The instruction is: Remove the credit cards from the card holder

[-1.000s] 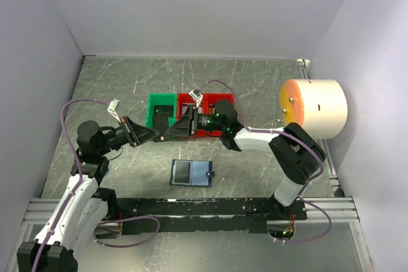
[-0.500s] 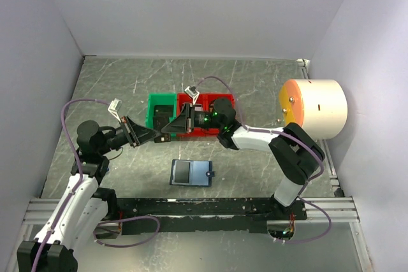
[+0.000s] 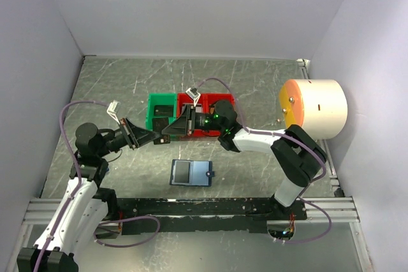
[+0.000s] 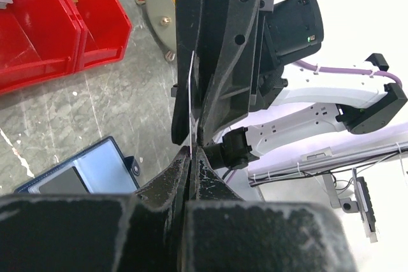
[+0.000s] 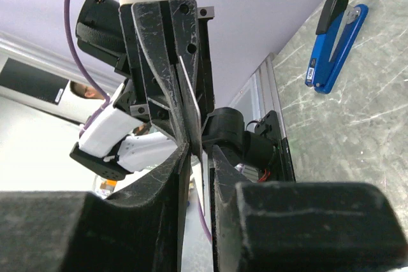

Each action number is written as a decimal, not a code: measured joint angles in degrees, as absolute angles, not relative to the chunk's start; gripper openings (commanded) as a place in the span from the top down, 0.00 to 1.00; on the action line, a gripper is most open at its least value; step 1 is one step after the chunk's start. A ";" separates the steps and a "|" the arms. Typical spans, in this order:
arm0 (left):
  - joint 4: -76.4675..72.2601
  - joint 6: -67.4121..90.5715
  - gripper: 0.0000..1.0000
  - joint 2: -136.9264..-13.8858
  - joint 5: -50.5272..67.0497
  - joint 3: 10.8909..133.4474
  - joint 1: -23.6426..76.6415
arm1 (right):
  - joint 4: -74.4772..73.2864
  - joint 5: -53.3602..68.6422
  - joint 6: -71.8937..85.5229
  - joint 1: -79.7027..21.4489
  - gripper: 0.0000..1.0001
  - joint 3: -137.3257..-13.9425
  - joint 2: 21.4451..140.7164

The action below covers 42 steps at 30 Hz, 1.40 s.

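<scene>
Left wrist — card (image 4: 190, 97) in left hand (image 4: 191, 155)

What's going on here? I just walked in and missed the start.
It looks like a hand-over in mid-air. The left end effector is shut on one edge of a thin credit card. The right end effector has its fingers on either side of the opposite edge; whether it grips yet is unclear. The card holder lies open on the table below them.
</scene>
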<state>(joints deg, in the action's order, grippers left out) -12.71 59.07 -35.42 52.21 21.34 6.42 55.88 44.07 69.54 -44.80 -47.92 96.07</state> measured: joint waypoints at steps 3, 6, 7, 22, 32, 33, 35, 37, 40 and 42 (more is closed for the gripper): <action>-11.81 58.92 0.93 -34.70 52.18 21.34 6.42 | 56.07 43.59 70.02 -44.66 0.83 -47.31 95.90; -11.29 58.92 0.93 -34.50 52.16 21.34 6.42 | 56.69 43.48 70.94 -44.53 0.90 -47.18 95.90; -11.11 58.94 0.93 -34.48 52.16 21.34 6.42 | 56.97 43.48 71.22 -44.53 0.96 -47.18 95.88; 9.96 47.70 0.19 -35.51 42.57 30.00 6.42 | 37.98 37.47 61.41 -44.18 1.00 -50.28 90.56; 37.12 33.63 0.13 -48.56 9.54 46.17 5.58 | 4.93 14.50 35.86 -44.84 1.00 -66.67 90.56; 38.17 32.97 0.13 -49.60 8.05 46.50 5.10 | 3.03 11.90 33.50 -45.30 1.00 -67.96 91.13; 39.44 31.75 0.12 -50.83 5.74 46.83 3.55 | -0.19 7.55 29.15 -46.50 1.00 -70.39 92.55; 39.38 30.68 0.12 -51.00 4.14 46.87 1.80 | -2.17 3.11 24.36 -48.01 1.00 -72.58 94.21; 37.21 28.95 0.00 -49.60 0.14 46.22 -0.01 | -3.29 -1.54 17.93 -49.69 1.00 -74.50 96.62; 35.16 28.05 0.00 -47.37 -2.46 44.58 -0.34 | -3.42 -3.14 14.28 -50.24 1.00 -75.83 98.48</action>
